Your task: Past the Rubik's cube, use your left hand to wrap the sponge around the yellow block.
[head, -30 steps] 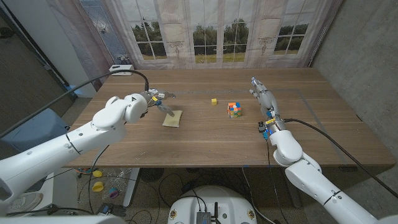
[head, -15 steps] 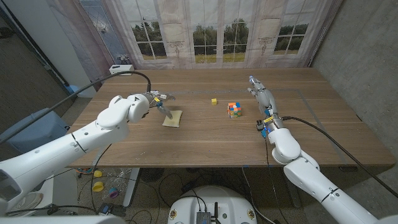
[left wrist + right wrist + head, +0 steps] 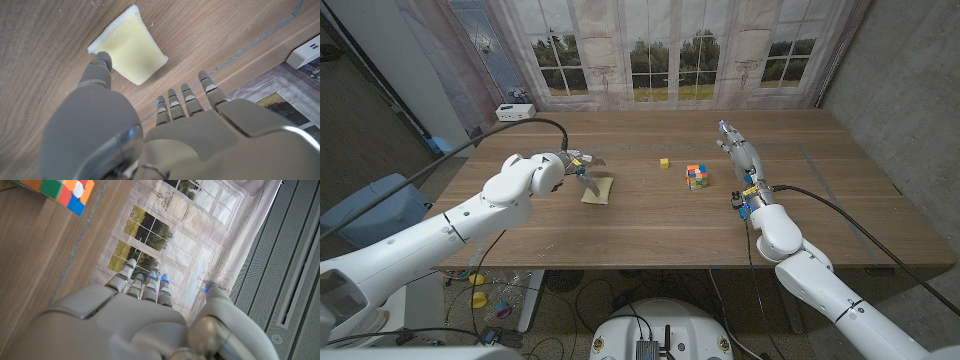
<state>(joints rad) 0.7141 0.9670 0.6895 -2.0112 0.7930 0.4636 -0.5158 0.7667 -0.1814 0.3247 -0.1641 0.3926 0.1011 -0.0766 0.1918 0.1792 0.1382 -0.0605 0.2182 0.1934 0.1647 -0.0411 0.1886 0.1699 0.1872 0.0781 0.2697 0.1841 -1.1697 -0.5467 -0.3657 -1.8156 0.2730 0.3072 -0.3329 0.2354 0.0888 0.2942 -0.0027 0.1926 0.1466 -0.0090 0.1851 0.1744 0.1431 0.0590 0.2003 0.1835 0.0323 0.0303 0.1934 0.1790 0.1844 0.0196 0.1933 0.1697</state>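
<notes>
A flat pale yellow sponge (image 3: 598, 189) (image 3: 129, 51) lies on the wooden table left of centre. My left hand (image 3: 578, 165) (image 3: 150, 125) hovers right beside it with fingers apart, one fingertip (image 3: 103, 61) over the sponge's edge; nothing is held. A small yellow block (image 3: 664, 162) sits to the right of the sponge. Just right of it stands the Rubik's cube (image 3: 697, 176) (image 3: 54, 191). My right hand (image 3: 739, 153) (image 3: 150, 310) stands further right, fingers stretched and apart, empty.
A white power strip (image 3: 515, 110) (image 3: 306, 50) with a black cable lies at the table's far left corner. Curtained windows stand behind the table. A grey tape line (image 3: 260, 37) runs along the tabletop near the far edge.
My left arm has lowered a little, bringing the hand slightly closer over the sponge. The sponge, block, cube and right hand have stayed put.
</notes>
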